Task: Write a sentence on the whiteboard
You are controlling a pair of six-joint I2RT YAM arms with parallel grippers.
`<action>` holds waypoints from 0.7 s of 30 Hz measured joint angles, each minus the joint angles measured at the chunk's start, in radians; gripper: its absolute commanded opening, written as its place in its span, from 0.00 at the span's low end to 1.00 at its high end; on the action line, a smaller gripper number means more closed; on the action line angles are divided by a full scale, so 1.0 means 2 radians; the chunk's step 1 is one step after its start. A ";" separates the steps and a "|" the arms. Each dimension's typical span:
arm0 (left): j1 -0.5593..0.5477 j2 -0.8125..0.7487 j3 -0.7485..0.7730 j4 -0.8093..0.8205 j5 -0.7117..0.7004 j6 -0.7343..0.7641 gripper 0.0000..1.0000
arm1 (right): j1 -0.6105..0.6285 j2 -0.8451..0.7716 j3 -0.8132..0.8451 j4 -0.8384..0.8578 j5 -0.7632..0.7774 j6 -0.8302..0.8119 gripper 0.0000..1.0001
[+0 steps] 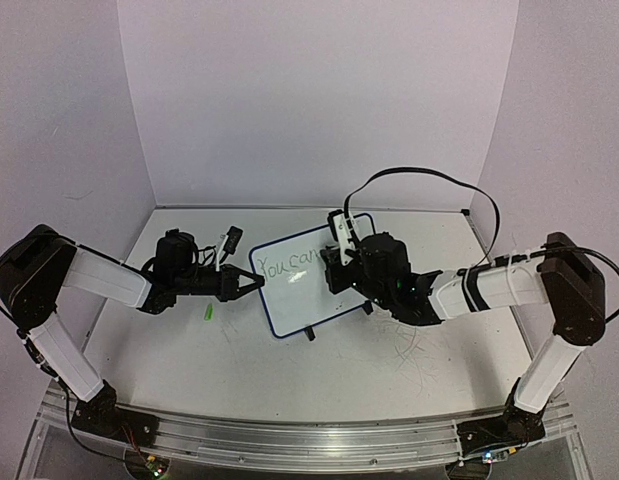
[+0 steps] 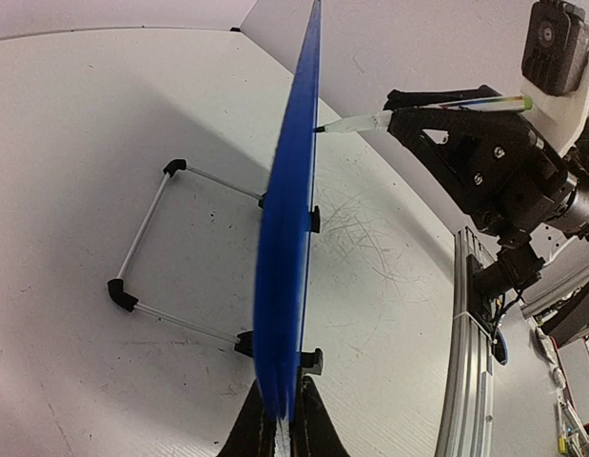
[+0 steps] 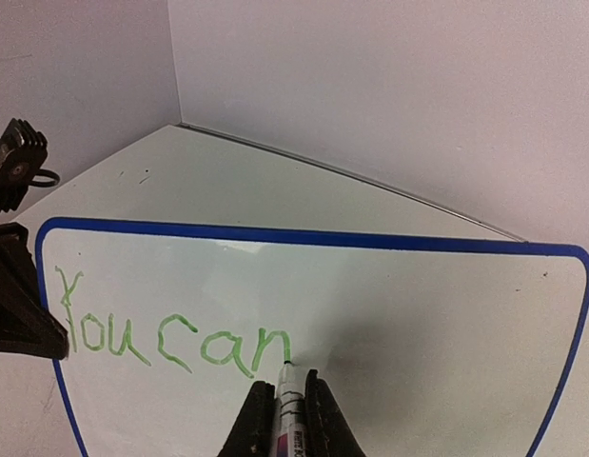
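The whiteboard (image 1: pixel 307 282) stands tilted on its black feet mid-table, blue-rimmed. Green words "You can" (image 3: pixel 170 341) are written on it, also seen from above (image 1: pixel 291 264). My right gripper (image 3: pixel 286 419) is shut on a marker (image 3: pixel 290 414) whose tip touches the board at the end of the "n". In the top view the right gripper (image 1: pixel 341 262) is over the board's right part. My left gripper (image 2: pixel 283 424) is shut on the board's blue edge (image 2: pixel 289 238), gripping its left side (image 1: pixel 251 284). The marker (image 2: pixel 370 121) shows touching the board in the left wrist view.
A small green cap (image 1: pixel 207 313) lies on the table left of the board. The board's wire stand (image 2: pixel 156 252) with black corners rests behind it. The aluminium rail (image 1: pixel 289 440) runs along the near edge. White walls enclose the table on three sides.
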 measured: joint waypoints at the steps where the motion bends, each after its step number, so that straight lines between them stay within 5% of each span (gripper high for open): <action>1: 0.000 0.000 0.000 0.000 0.000 0.000 0.00 | 0.000 0.000 -0.001 0.000 0.000 0.001 0.00; 21: 0.000 0.000 0.000 0.000 0.000 0.000 0.00 | 0.000 -0.001 -0.005 0.001 0.000 0.005 0.00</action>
